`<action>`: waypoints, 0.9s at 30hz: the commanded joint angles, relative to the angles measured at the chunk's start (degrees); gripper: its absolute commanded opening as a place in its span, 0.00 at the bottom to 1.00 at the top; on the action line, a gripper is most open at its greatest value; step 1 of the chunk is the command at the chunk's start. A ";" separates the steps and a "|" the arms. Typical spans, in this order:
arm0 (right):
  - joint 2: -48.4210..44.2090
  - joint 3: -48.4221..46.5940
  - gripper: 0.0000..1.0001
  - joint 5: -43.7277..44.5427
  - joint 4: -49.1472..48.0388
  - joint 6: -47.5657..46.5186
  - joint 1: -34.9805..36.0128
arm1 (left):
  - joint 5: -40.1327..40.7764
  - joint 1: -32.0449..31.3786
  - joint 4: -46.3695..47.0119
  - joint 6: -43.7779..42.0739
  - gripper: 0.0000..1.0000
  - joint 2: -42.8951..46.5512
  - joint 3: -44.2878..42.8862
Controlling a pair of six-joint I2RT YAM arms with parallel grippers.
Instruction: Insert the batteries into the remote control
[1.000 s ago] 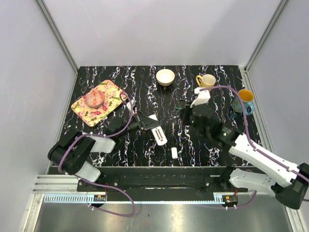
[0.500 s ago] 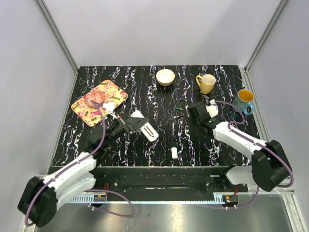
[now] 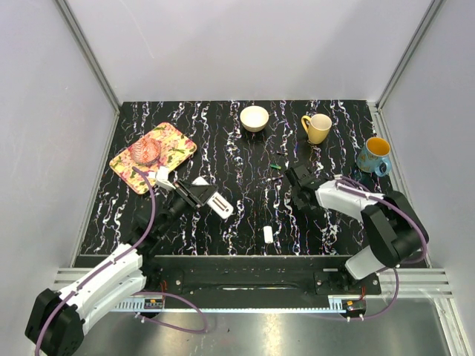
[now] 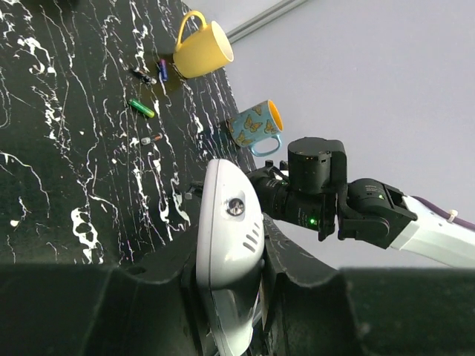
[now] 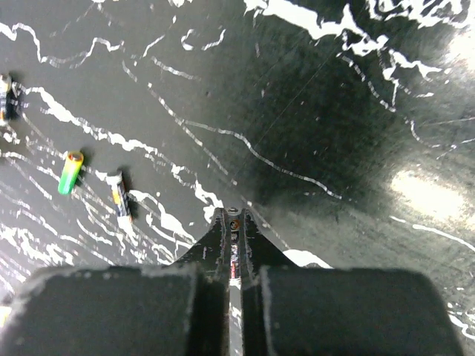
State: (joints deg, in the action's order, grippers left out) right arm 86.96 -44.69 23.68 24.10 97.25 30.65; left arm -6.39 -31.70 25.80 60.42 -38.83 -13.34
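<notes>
Left of table ctr, the remote control [image 3: 220, 205] sits clamped in the left gripper [image 3: 202, 194], jaws narrow and pinched on its two long sides. From above, its long axis runs diagonal: gripped end up-left toward the floral tray [image 3: 174, 141], free end down-right toward the near edge and the small white lozenge piece [image 3: 268, 234], which lies apart from it. In the left wrist view the free end points away from the cam, roughly at the right arm [image 4: 371, 215], w/ a plain white face showing a round dot and three short slits. One battery is held btwn the right gripper's fingertips; the others lie loose on the black marbled table [image 3: 223, 133] right of ctr, btwn the remote and the right gripper [image 3: 297, 180], touching neither. In the right wrist view the green one [image 5: 70, 172] lies just beside a darker cylinder [image 5: 120, 196]. The right gripper's fingers are closed on the held battery, tips low over the table. Vs half a sec ago, remote and left gripper have slid a bit left on the same diagonal; a sec ago the remote was further right and lay steeper. The right arm has folded lower, elbow nearer its base, gripper close to where it was. The loose batteries, lozenge, bowl [image 3: 254, 119], yellow mug [image 3: 317, 127] and blue mug [image 3: 373, 154] haven't moved.
</notes>
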 commanded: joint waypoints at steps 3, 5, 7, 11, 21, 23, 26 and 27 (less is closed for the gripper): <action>4.26 -4.00 0.15 4.88 2.71 4.35 -1.04 | 2.26 0.06 1.71 0.13 0.00 -0.02 -0.37; 4.89 -4.18 0.20 4.45 2.71 4.26 -1.12 | 2.26 0.15 1.88 0.22 0.00 -0.55 -0.46; 5.50 -4.44 0.26 4.09 2.80 3.65 -1.12 | 2.35 0.15 2.15 0.57 0.00 -0.81 -0.37; 5.50 -4.36 0.35 3.30 2.71 2.42 -1.12 | 2.26 0.15 2.15 0.66 0.00 -1.07 -0.28; -1.86 -8.83 0.61 1.10 8.42 -16.07 -1.12 | 1.82 0.15 -0.05 -0.48 0.00 -1.07 -0.98; -3.80 -10.85 0.65 0.41 8.68 -24.17 -1.12 | 1.73 0.15 -0.66 -0.74 0.00 -0.81 -1.07; -5.83 -12.52 0.67 -7.37 3.96 -46.74 -1.12 | 1.21 0.15 -1.28 -1.36 0.00 -0.72 -1.33; -4.88 -12.70 0.67 -10.55 2.90 -58.46 -1.12 | 0.86 0.15 -1.45 -1.80 0.00 -0.98 -1.25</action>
State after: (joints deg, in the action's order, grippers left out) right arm 83.99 -53.41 21.82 30.65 72.01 29.76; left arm -5.21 -31.70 22.96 60.18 -40.23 -13.34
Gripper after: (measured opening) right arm 0.665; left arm 0.303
